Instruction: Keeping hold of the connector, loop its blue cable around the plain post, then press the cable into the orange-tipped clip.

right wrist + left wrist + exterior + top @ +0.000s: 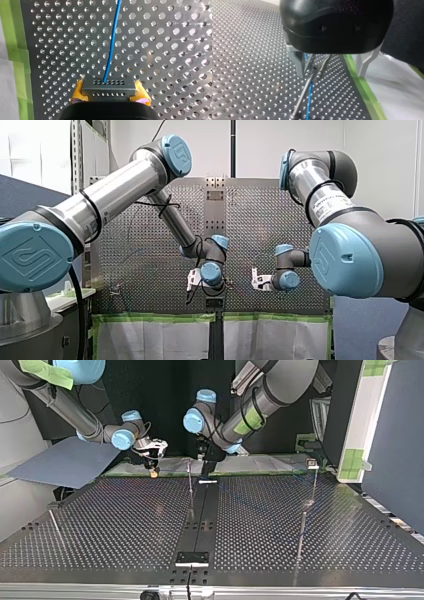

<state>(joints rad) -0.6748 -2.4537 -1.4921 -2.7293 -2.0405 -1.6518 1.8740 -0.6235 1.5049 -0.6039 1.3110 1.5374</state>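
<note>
At my right end effector (pixel 110 91), yellow pads (pixel 78 92) squeeze a boxy grey connector (pixel 109 86); its thin blue cable (pixel 112 42) crosses the holey worktop (pixel 162 50); left end effector (pixel 332 65) gapes, gripping nothing.

You're in a robotics lab: my left arm (pixel 115 190) and my right arm (pixel 325 195), both industrial units with blue joint caps, reach over a perforated metal table (pixel 125 525). Green tape (pixel 155 318) edges white sheeting (pixel 160 340) along the table's near side in the front view. A slotted steel upright (pixel 76 155) stands by plain white walls, and a blue-grey partition panel (pixel 395 435) closes one side.
</note>
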